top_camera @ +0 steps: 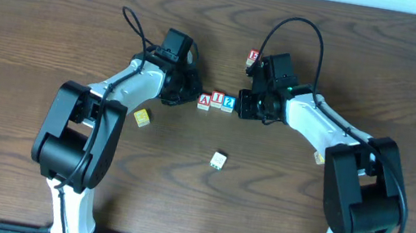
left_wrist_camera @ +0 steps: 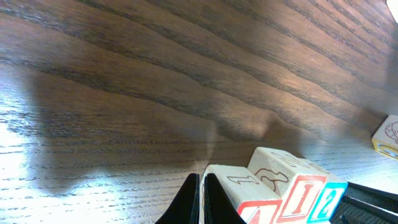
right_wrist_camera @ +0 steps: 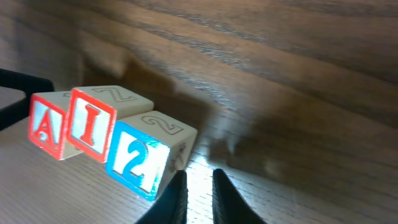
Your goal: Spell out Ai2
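Three letter blocks stand in a touching row at the table's middle: a red A (top_camera: 205, 99), a red I (top_camera: 217, 100) and a blue 2 (top_camera: 229, 102). My left gripper (top_camera: 193, 95) is shut and empty, its fingertips (left_wrist_camera: 202, 198) against the outer side of the A block (left_wrist_camera: 249, 208). My right gripper (top_camera: 244, 105) is shut but for a narrow gap and holds nothing, its fingertips (right_wrist_camera: 199, 190) just beside the 2 block (right_wrist_camera: 137, 158). The right wrist view shows the A (right_wrist_camera: 45, 124) and I (right_wrist_camera: 92, 124) faces reading in order.
A red block (top_camera: 253, 56) lies behind the right gripper. A yellow block (top_camera: 141, 117) lies front left, a white block (top_camera: 219, 160) in front of the row, and a small pale block (top_camera: 319, 157) by the right arm. A pale block with a yellow edge (left_wrist_camera: 388, 137) shows in the left wrist view.
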